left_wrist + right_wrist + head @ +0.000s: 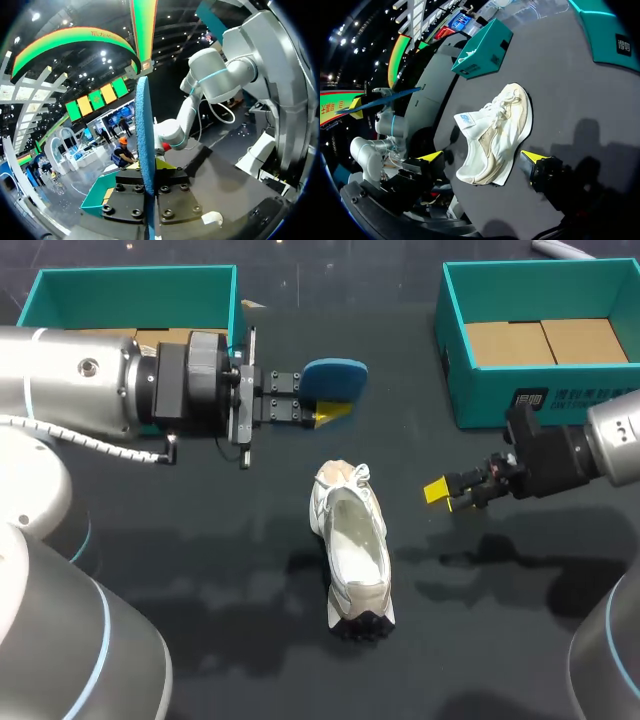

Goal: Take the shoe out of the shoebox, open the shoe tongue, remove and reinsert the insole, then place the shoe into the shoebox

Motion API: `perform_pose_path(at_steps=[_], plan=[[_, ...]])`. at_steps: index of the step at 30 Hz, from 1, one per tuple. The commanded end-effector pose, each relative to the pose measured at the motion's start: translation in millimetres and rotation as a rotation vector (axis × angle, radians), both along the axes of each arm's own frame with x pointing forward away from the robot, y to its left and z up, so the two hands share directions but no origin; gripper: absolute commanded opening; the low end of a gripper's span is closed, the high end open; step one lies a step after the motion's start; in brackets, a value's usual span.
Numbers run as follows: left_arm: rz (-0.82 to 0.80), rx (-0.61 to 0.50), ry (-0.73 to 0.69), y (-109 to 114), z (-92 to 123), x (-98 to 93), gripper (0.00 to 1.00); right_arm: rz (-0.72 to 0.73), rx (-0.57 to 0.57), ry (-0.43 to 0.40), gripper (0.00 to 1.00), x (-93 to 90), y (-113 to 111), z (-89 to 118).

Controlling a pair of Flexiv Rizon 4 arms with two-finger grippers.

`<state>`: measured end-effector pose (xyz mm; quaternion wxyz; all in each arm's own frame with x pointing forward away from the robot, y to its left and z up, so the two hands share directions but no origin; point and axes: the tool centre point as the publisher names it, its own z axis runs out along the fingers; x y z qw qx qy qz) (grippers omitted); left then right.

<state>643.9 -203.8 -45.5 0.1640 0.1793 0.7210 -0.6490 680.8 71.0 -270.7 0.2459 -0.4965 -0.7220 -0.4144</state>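
The left gripper (pixel 322 400) is clamped on a flat blue foam insole (pixel 335 377). The left wrist view shows the insole edge-on, pinched between the two fingers and held off the dark counter (pixel 230 530). The right gripper (pixel 440 494) has its yellow tips spread wide and holds nothing.

The white lace-up sneaker (pixel 355 540) lies on the counter near the middle, outside both boxes. From the shoe, the insole hangs at about 12 o'clock, near but apart, and the right gripper hovers at about 3 o'clock, also not touching. One teal cardboard shoebox (pixel 130 275) stands at roughly 10 o'clock and a second teal shoebox (pixel 480 390) at roughly 2 o'clock, both open.

As I judge it, the task is about halfway through. The sneaker is out of its box, its mouth gapes and the tongue looks pulled back, and the insole is out. The insole has yet to be slid back into the sneaker, and the sneaker has yet to be set into a shoebox.
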Motion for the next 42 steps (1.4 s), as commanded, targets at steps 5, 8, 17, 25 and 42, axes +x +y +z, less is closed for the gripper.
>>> perform_pose_path(at_steps=[5, 8, 17, 25, 42], plan=[[-0.03, 0.006, -0.252, -16.7, -4.5, 4.8, 0.0, -0.011, 0.04, -0.019, 1.0, 7.1, 1.5, 12.9], [-0.047, -0.008, -0.379, -21.4, -6.7, 8.4, 0.0, -0.011, 0.078, -0.04, 1.0, 13.2, -1.0, 26.3], [-0.108, -0.024, -0.751, -32.0, -17.4, 20.4, 0.0, 0.017, 0.136, -0.155, 1.0, 18.2, -4.7, 58.4], [-0.108, -0.024, -0.751, -32.0, -17.4, 20.4, 0.0, 0.017, 0.136, -0.155, 1.0, 18.2, -4.7, 58.4], [-0.125, -0.059, -1.177, -36.8, -49.4, 35.1, 0.0, 0.082, 0.273, -0.016, 1.0, 50.2, 3.3, 98.5]])
